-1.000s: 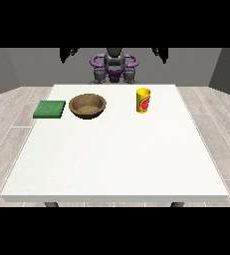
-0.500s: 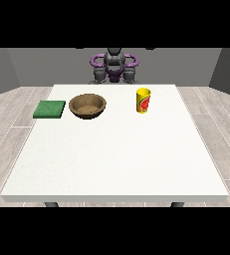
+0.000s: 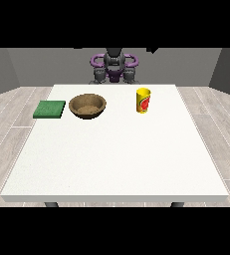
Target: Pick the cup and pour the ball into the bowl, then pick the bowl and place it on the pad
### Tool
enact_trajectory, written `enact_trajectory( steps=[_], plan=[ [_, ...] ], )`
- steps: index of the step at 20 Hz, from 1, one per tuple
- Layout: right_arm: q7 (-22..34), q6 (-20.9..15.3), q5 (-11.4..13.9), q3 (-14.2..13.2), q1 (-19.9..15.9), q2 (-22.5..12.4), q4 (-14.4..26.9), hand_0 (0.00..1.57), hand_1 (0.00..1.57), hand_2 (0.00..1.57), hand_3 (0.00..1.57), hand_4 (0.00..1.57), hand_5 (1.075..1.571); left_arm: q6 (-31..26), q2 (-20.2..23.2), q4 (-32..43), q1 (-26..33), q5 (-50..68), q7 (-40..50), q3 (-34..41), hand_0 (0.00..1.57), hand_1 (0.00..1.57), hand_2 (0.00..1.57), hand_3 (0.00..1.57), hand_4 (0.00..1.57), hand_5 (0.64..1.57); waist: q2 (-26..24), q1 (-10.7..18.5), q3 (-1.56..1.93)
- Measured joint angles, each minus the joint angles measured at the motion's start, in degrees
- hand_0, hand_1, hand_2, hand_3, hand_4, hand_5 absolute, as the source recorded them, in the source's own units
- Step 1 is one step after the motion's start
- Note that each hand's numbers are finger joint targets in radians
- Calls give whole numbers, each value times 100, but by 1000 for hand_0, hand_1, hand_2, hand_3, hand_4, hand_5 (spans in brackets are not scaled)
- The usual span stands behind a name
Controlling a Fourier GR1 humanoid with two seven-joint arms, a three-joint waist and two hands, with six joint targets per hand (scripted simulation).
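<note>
Nothing begun: cup (image 3: 143,100) upright on the table (image 3: 116,164), bowl (image 3: 87,106) beside it toward the view's left, green pad (image 3: 50,109) just past the bowl on that side. No ball visible from here; likely down inside the cup, cannot confirm.

Robot (image 3: 114,67) sits at the far table edge with both arms raised high, mostly out of frame. Neither hand can be made out clearly, so how far they are open I cannot tell; nothing appears held or touched. All three things lie well forward of the torso, toward the camera.

Step in hand: reach for the cup. Judgement: the arm at the view's right has the shorter path. Approach from the side, fingers round the cup's middle, keep it upright on lift so the contents stay in. Carry it over the bowl's rim before tipping, and tip slowly toward the bowl's centre. Avoid nudging the bowl; it sits close to the pad already.
</note>
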Motion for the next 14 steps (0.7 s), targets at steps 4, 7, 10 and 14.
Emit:
enact_trajectory(
  steps=[4, 7, 10, 14],
  plan=[
    [-631, 87, -21, -119, -294, 31, 276, 0, 0, 0, 0, 683, 1539, -71, -1, 415, -198, -143, -969, 76, 0, 0, 0, 0, 566, 1507, 839, 29, -2],
    [-1099, 268, -120, -218, -284, 9, 416, 0, 0, 0, 0, 692, 1551, -217, 103, 865, -180, -172, -1776, 254, 0, 0, 0, 0, 528, 1491, 1305, -39, -2],
    [-1370, 457, -307, -433, -416, -116, 593, 0, 0, 0, 0, 681, 1551, -234, 93, 1422, -272, -241, -2417, 355, 0, 0, 0, 0, 360, 1483, 1594, -110, -1],
    [-1570, 688, -483, -654, -457, -287, 836, 0, 0, 0, 0, 671, 1560, -394, 203, 2285, -464, -210, -2975, 537, 0, 0, 0, 0, 41, 1457, 1715, -166, -1]
  ],
)
